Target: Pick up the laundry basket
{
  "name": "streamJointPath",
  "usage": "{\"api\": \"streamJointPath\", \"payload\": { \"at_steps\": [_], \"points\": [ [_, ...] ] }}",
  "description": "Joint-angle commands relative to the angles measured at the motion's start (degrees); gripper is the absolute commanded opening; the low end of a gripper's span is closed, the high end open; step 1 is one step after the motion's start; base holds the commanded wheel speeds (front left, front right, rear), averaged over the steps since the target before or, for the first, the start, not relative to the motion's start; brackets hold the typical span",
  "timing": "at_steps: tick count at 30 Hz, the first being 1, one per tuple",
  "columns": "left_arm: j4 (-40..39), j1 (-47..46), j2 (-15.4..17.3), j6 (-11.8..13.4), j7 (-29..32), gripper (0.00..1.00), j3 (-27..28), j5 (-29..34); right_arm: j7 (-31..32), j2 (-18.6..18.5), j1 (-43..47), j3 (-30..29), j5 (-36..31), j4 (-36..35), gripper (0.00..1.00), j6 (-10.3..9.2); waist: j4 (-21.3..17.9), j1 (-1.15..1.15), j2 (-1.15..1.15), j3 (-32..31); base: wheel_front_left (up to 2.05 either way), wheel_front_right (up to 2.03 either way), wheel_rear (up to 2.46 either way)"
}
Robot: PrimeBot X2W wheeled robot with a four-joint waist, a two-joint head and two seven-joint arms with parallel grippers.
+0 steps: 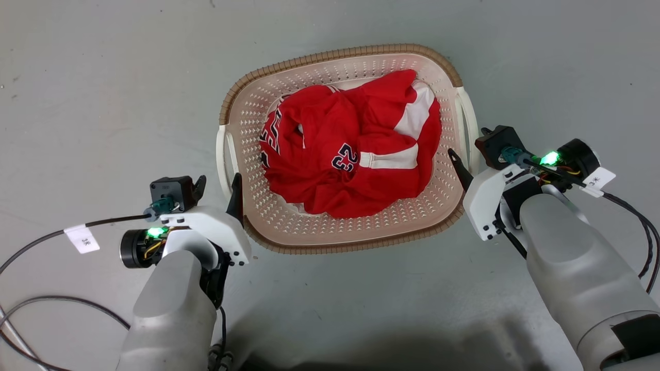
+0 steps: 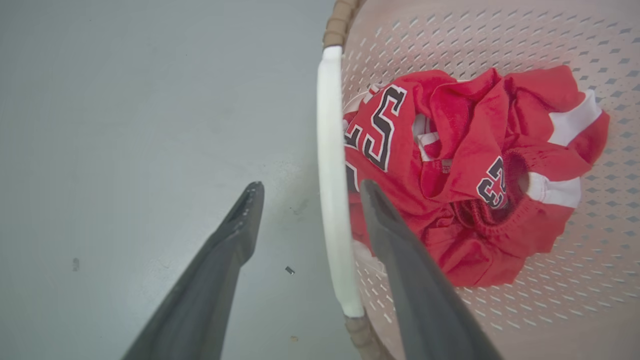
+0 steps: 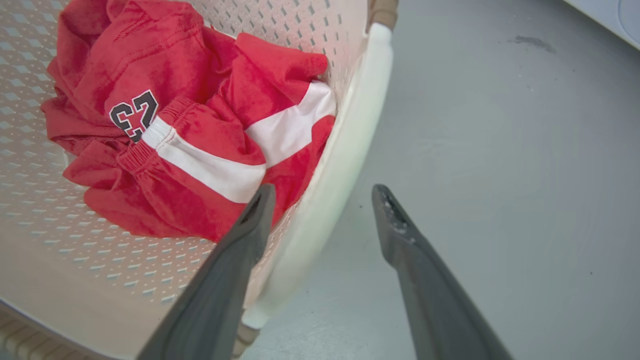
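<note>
The laundry basket point(image 1: 361, 51), cream and perforated with a brown woven-look rim, stands on the grey floor and holds crumpled red and white clothes point(image 1: 350, 154). My left gripper point(image 1: 219, 188) is open at the basket's left side. In the left wrist view the left gripper point(image 2: 310, 187) straddles the white left handle point(image 2: 331, 175), one finger outside and one inside the basket wall point(image 2: 450, 40). My right gripper point(image 1: 470, 149) is open at the right side. In the right wrist view the right gripper point(image 3: 324, 190) straddles the white right handle point(image 3: 345, 165).
Grey floor point(image 1: 103, 77) lies all around the basket. Black cables point(image 1: 31, 309) trail from the left wrist at the lower left, and another cable point(image 1: 647, 242) loops beside the right forearm. A white object's edge point(image 3: 615, 15) shows at the right wrist view's top right corner.
</note>
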Motion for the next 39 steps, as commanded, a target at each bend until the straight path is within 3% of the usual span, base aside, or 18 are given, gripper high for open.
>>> {"api": "streamJointPath", "payload": {
  "at_steps": [1, 2, 3, 4, 5, 18, 39],
  "points": [
    [0.5, -0.9, 0.1, 0.0, -0.2, 1.00, -0.3, -0.3, -0.1, -0.3, -1.0, 0.0, -0.3, 0.5, 1.00, -0.04, 0.1, -0.01, 0.00, 0.2, 0.00, 0.00, 0.00],
    [0.8, -1.2, 0.1, -0.1, -0.2, 1.00, -0.5, -0.5, 0.2, -0.3, -1.1, 0.0, -0.3, 0.9, 1.00, -0.04, 0.1, -0.01, 0.00, 0.3, 0.00, 0.00, 0.00],
    [1.2, -1.4, 0.1, -0.2, -0.2, 0.95, -0.9, -0.5, 0.2, -0.2, -1.3, 0.0, -0.3, 1.3, 0.82, -0.04, 0.1, -0.01, 0.00, 0.4, 0.00, 0.00, 0.00],
    [1.4, -1.7, 0.1, -0.2, -0.2, 0.31, -1.1, -0.5, 0.1, -0.1, -1.5, 0.0, -0.1, 1.5, 0.36, -0.04, 0.1, -0.01, 0.00, 0.5, 0.00, 0.00, 0.00],
    [1.8, -1.8, 0.1, -0.3, -0.2, 0.00, -1.4, -0.6, 0.2, 0.0, -1.7, 0.0, 0.0, 1.7, 0.02, -0.04, 0.1, -0.01, 0.00, 0.6, 0.00, 0.00, 0.00],
    [4.8, -2.6, 0.3, -0.6, -0.1, 0.00, -4.8, -3.0, 1.0, 0.1, -1.4, 1.5, 1.9, 3.0, 0.00, -0.04, 0.3, -0.01, 0.00, -0.5, 0.00, 0.00, 0.00],
    [11.0, 0.1, 1.0, -1.0, -0.2, 0.00, -7.4, -4.4, 5.2, 1.6, 5.6, 8.6, 9.0, 3.3, 0.00, -0.01, -2.8, -0.01, 0.00, -14.7, 0.00, 0.00, 0.00]
  ]
}}
